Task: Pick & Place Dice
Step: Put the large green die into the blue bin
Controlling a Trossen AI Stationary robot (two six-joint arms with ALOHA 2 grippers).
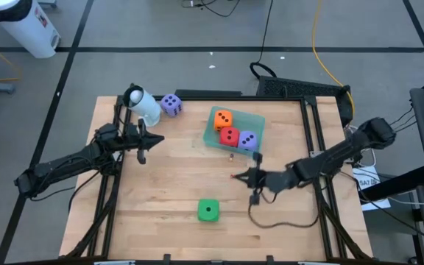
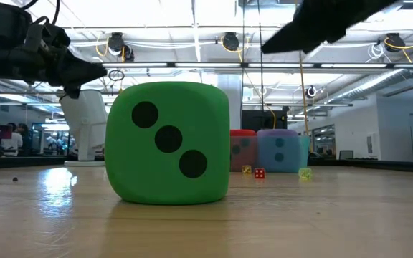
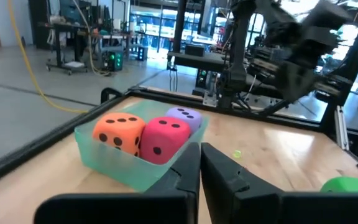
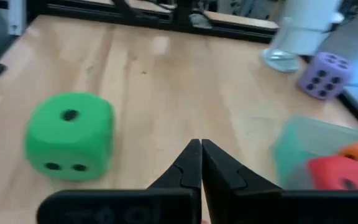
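On the wooden desk (image 1: pixel 168 191), far-centre, sits a teal bin (image 1: pixel 213 137) holding three dice: orange die (image 1: pixel 222 118), red die (image 1: pixel 230 136) and a purple die (image 1: pixel 248 140). So we count three of five placed. Two are still out: the green die (image 1: pixel 209 210) alone at near-centre, and a second purple die (image 1: pixel 171 104) at far-left, just beside a white cylinder (image 1: pixel 145 105).

We judge the step in hand as between picks, nothing carried, next target not yet engaged.

Right gripper (image 1: pixel 240 176) hangs over the desk right of centre, between the bin and the green die, fingers pressed together, holding nothing, touching no die. Its wrist view shows the green die (image 4: pixel 71 135) near and off to one side, well clear of the tips.

Left gripper (image 1: pixel 155 139) is at the left side of the desk, nearer than the white cylinder and the loose purple die, fingers all but together with a thin slit, empty. Its wrist view looks across at the bin (image 3: pixel 104 155).

Next move as we see it: right gripper has to spread its fingers, shift near-left over the green die, drop and squeeze. The loose purple die would suit the left gripper. The foam is soft, so expect some squash.

A few tiny dice (image 2: pixel 259 173) lie on the desk by the bin.
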